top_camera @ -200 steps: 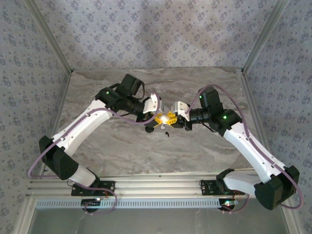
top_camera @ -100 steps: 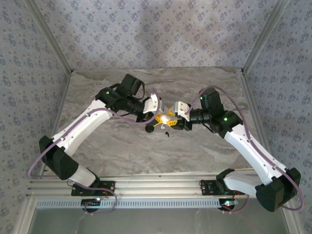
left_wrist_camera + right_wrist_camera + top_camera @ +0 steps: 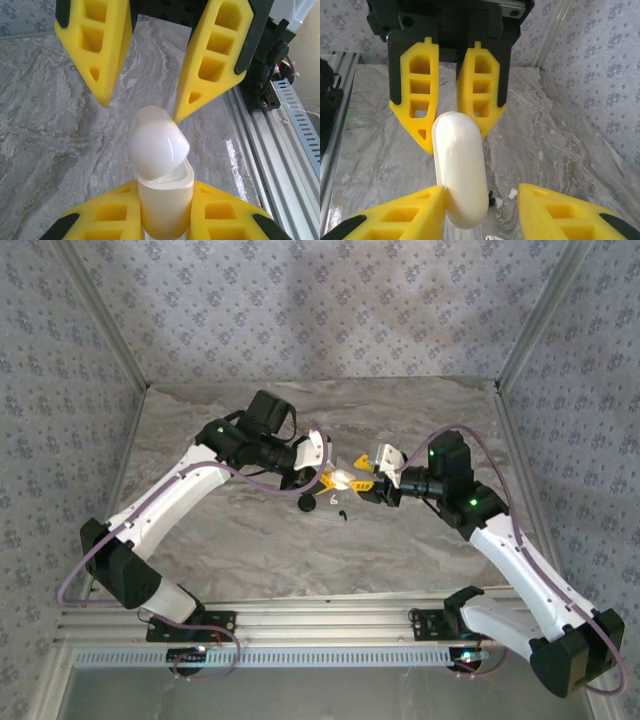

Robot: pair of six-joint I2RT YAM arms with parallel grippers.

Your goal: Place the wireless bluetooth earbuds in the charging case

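White charging case [image 3: 165, 200] | pinched in left fingers [image 3: 127, 200] | right fingers [image 3: 535, 195] parted beside it

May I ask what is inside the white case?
Only a sliver of the case rim shows under the raised lid; the lid covers the rest, so its contents cannot be told.

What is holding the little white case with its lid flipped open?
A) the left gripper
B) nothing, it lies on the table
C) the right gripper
A: the left gripper is shut on the lower half of the white case, while the right gripper faces it with its jaws spread open.
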